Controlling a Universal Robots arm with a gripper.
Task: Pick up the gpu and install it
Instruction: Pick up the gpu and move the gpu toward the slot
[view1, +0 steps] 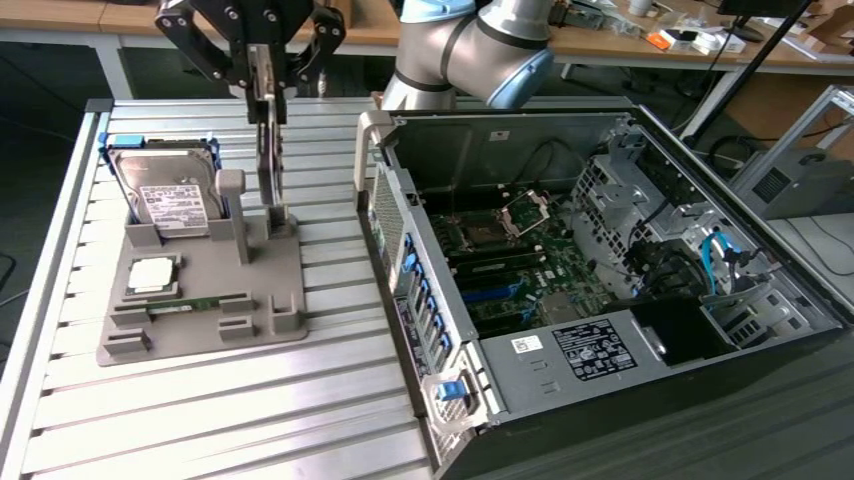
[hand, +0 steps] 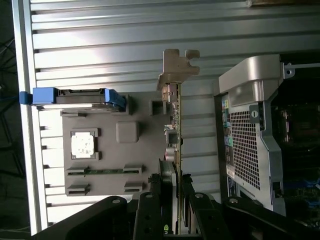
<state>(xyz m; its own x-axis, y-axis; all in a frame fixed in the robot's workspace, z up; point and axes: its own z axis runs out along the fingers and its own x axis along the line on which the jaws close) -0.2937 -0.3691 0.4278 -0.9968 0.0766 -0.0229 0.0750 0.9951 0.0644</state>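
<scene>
The claw (view1: 266, 78) is closed on the upper edge of the gpu (view1: 271, 150). The gpu hangs upright above the grey holder (view1: 200, 310), near the hard drive (view1: 167, 190).

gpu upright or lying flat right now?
Upright, on edge. The gpu hangs vertically with its lower end above the grey holder, and the gripper is clamped on its top edge.

I see a ribbed table (view1: 200, 400) of shiny metal and a holder (view1: 200, 320) of dull grey plastic. The gpu (view1: 272, 150) has a smooth silver metal end, and the hard drive (view1: 167, 185) is shiny metal with a white paper label (view1: 171, 208).
</scene>
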